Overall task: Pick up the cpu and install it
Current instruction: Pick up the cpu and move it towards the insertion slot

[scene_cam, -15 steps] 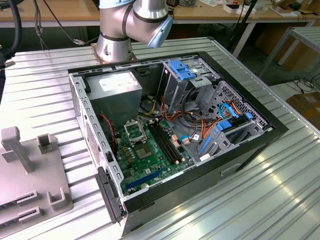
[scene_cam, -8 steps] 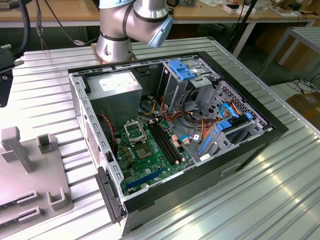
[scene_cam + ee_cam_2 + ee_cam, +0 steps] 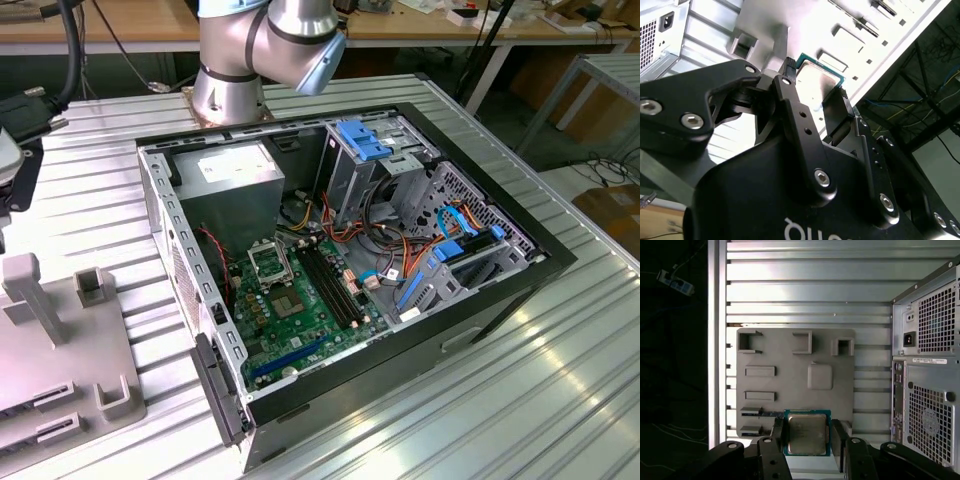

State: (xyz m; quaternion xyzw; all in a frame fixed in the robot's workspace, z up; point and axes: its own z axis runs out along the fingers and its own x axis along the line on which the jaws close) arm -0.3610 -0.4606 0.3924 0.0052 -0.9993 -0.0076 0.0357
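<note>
Big ribbed aluminium bench (image 3: 500, 420), open black computer case (image 3: 480, 300) on it, grey moulded fixture plate (image 3: 790, 355) beside the case by the bench's edge. It's the pick-up step: the black gripper (image 3: 808, 425) has its jaws narrow, clamped on the small square grey-centred cpu (image 3: 807, 434) over the plate, and it's probably lifted clear. The exterior view adds the silver-framed motherboard socket (image 3: 268, 262), and seating calls for square alignment there.

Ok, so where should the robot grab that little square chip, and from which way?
By two opposite edges of the cpu, coming straight at its flat face. It is thin and flat, so only the straight edges give a hold. The gripper holds it so, one finger per edge.
</note>
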